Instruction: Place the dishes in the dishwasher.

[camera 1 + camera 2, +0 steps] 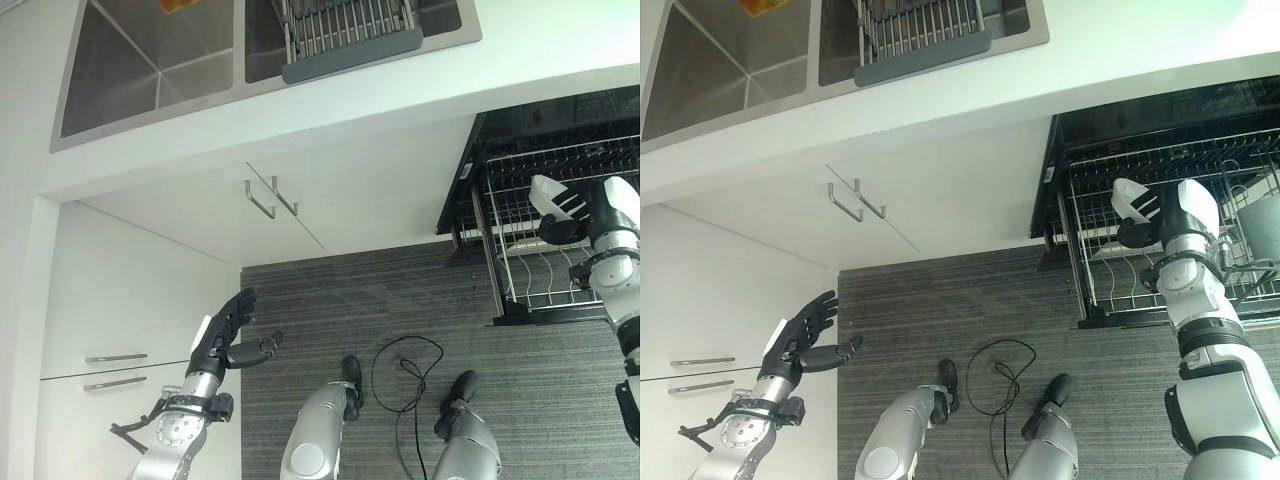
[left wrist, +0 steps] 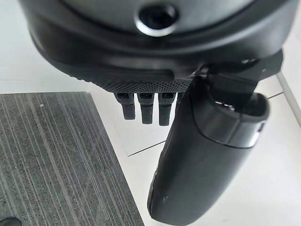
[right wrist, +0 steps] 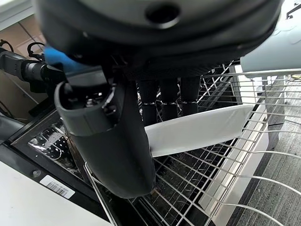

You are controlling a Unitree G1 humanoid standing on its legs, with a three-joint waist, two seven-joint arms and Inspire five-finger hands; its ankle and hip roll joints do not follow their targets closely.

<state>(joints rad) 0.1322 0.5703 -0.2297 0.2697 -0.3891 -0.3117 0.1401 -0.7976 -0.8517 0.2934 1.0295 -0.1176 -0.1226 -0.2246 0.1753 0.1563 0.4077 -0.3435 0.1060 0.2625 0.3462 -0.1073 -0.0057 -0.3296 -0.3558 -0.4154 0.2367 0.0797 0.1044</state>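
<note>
Cabinets [image 1: 130,290] in white are standing to the left of the dishwasher rack [image 1: 1240,285], and the left hand [image 1: 228,338] is hovering in front of them with fingers straight and spread, thumb standing apart, holding nothing. Above, a grey drying rack [image 1: 345,35] is sitting in the steel sink [image 1: 150,65]. Farther right, the right hand [image 3: 141,117] is reaching over the pulled-out dishwasher rack, thumb and fingers pinching a white plate [image 3: 197,129]. The plate is being held edge-on, its long axis running away from the hand and out across the rack's wires. A small barcode sticker [image 3: 56,187] is showing on the dishwasher's frame; its print is too small to read.
</note>
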